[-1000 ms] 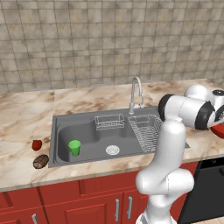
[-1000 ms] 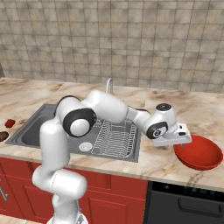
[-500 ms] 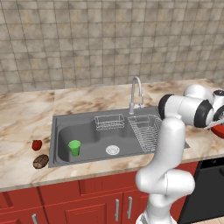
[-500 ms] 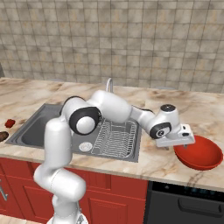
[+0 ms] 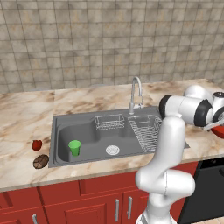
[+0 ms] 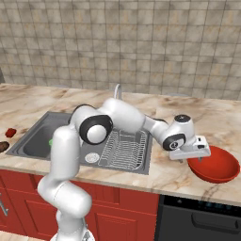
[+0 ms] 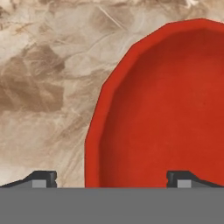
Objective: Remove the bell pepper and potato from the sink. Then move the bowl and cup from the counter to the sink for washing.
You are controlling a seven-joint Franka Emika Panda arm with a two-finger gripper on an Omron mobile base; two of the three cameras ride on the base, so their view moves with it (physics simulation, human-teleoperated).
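Red bowl (image 6: 213, 165) sits at the lower right of the right base view. The gripper (image 6: 195, 149) has moved closer and now hangs over its near rim, jaws wide and empty. The green cup (image 5: 74, 147) already stands in the sink (image 5: 61, 124).

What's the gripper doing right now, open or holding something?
Gripper: open, holding nothing, jaws straddling the near rim of the bowl.

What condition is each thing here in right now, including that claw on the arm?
gripper: open, straddling the bowl's rim, holding nothing.
bowl: upright on the counter, right of the sink.
cup: upright in the sink.
bell pepper: on the counter, left of the sink.
potato: on the counter beside the pepper.
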